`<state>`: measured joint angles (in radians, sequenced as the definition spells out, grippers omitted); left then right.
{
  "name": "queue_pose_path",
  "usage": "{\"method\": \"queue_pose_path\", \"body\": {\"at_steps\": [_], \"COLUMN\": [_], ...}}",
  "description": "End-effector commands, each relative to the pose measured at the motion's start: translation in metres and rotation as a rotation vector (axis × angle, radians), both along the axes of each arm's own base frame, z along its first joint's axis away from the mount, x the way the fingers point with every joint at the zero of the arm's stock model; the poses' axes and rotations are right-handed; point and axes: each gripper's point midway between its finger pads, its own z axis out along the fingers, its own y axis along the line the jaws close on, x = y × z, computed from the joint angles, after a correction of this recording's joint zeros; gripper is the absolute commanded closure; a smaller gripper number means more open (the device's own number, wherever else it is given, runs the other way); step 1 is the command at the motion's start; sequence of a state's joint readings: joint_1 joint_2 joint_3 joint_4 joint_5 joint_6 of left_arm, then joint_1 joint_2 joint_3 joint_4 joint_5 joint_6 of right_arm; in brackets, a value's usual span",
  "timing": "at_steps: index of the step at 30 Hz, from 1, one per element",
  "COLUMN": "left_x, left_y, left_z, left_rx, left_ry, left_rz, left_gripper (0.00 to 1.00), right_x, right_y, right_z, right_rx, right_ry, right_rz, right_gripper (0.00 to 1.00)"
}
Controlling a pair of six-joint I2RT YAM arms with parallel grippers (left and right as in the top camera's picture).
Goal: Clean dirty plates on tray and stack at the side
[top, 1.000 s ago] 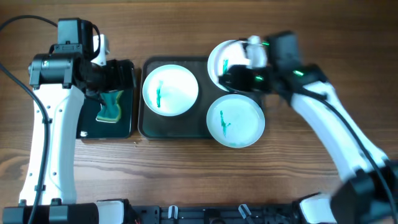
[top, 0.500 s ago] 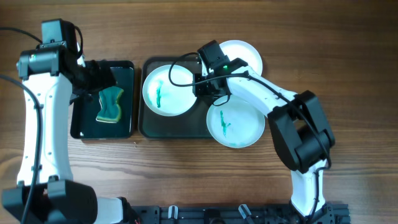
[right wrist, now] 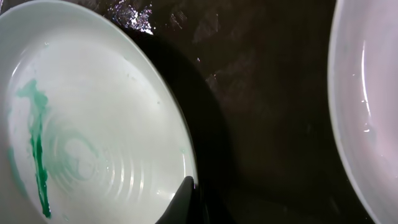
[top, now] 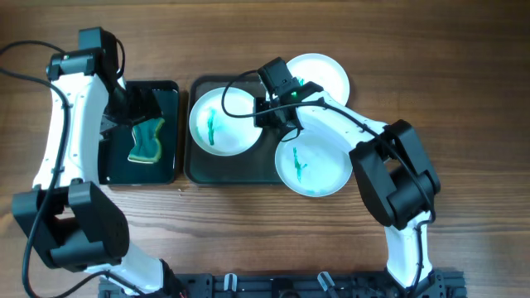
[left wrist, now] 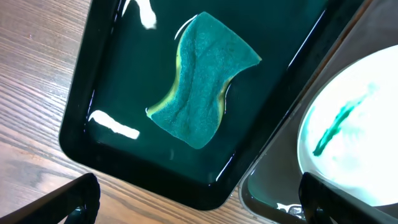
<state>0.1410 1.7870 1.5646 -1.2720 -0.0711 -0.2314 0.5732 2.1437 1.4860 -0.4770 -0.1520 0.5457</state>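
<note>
Three plates show from overhead. A white plate with a green smear lies at the left of the dark tray. A white smeared plate overhangs the tray's front right, and a clean white plate sits at the back right. My right gripper is shut on the left plate's right rim. In the right wrist view a fingertip lies on the rim of that plate. My left gripper hangs open above the sponge tray's corner, holding nothing.
A green sponge lies in a smaller black tray left of the dark tray. In the right wrist view another plate's edge lies to the right across bare tray floor. Wooden table surrounds both trays.
My right gripper has swung left from the back right plate to the left plate's rim and closed on it. My left arm shifted slightly over the sponge tray, still open.
</note>
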Motion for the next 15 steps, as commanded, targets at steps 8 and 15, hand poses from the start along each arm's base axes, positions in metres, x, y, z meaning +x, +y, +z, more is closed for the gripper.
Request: {"method": "queue_pose_path", "body": {"at_steps": [8,15], "left_x": [0.031,0.033], "left_y": [0.010,0.014], "left_z": [-0.046,-0.092], "left_rx": [0.022,0.023], "left_ry": [0.020,0.120], "left_rz": [-0.091,-0.167], "left_gripper": [0.28,0.36], "right_x": [-0.018,-0.017], "right_y": [-0.017,-0.019], "right_z": [-0.037,-0.038], "right_rx": [-0.085,-0.097], "right_ry": [0.059,0.051], "right_rz": [-0.016,-0.020], "right_gripper": [0.96,0.96]}}
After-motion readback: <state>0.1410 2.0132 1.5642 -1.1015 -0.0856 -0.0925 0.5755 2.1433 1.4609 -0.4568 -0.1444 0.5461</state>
